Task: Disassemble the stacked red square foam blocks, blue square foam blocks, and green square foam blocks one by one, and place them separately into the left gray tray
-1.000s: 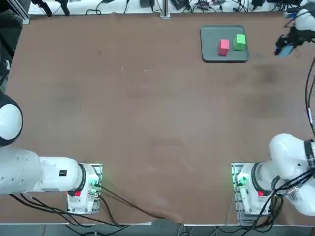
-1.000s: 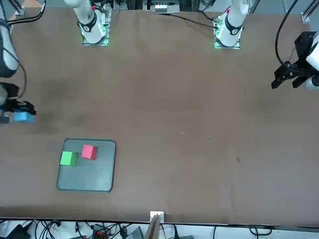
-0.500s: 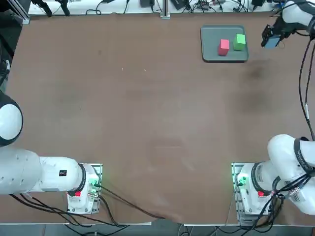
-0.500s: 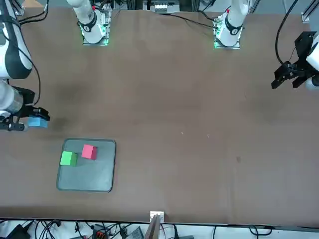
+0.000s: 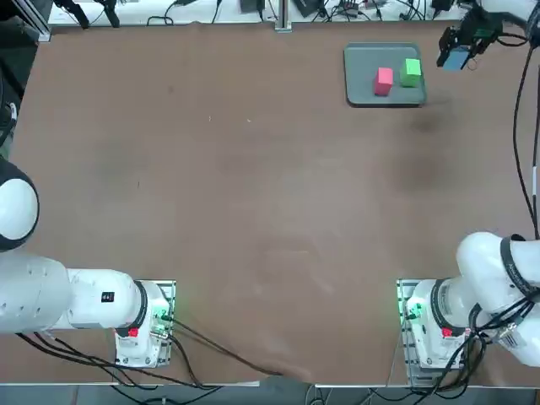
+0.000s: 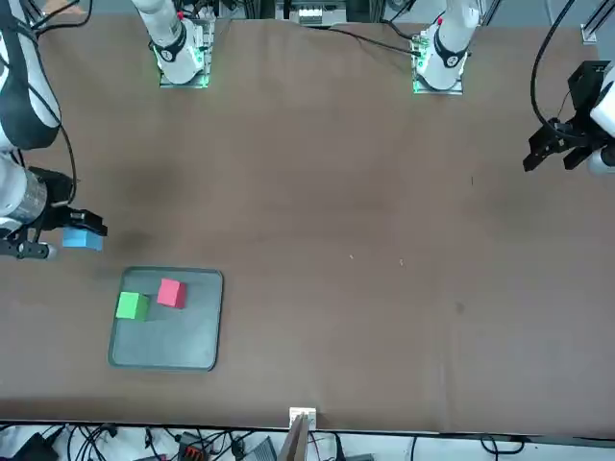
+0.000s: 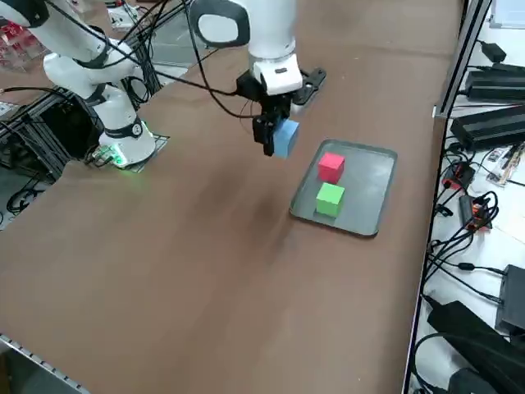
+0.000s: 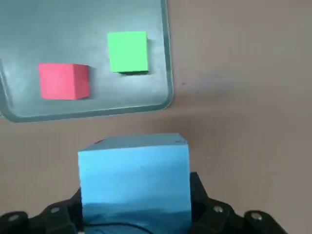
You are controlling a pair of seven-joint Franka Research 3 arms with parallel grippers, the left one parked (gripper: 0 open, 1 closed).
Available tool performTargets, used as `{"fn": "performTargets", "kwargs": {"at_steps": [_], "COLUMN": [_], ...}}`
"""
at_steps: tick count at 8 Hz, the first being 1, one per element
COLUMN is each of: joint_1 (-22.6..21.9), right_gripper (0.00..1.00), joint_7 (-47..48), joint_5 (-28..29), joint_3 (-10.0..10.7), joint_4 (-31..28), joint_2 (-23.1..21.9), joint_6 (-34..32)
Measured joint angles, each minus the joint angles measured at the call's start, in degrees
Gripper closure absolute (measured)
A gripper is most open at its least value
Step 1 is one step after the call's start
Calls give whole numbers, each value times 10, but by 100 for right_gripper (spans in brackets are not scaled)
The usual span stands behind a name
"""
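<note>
My right gripper is shut on the light-blue cube and holds it in the air just outside the gray tray's right-hand edge as seen from above. Inside the tray lie the pinkish-red cube and the green cube, side by side and a little apart.
The tray sits near the table's far edge, close to the right-hand side. Cables and power bricks lie off the table beyond that far edge. The brown tabletop stretches wide between the tray and the arm bases.
The right gripper has carried the blue cube from the table's right edge toward the far side and closer to the tray. The red and green cubes have not moved.
</note>
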State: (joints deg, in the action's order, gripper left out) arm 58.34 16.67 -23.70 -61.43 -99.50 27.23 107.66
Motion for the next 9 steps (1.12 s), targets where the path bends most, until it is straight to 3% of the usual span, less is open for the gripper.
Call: {"fn": "performTargets", "kwargs": {"at_steps": [5, 9], "joint_1": [-26, -125], "right_gripper": [20, 20], "joint_7": [58, 206], "joint_5": [9, 10], "joint_3": [0, 8], "joint_4": [23, 56], "joint_2": [1, 29], "joint_6": [-20, -19]}}
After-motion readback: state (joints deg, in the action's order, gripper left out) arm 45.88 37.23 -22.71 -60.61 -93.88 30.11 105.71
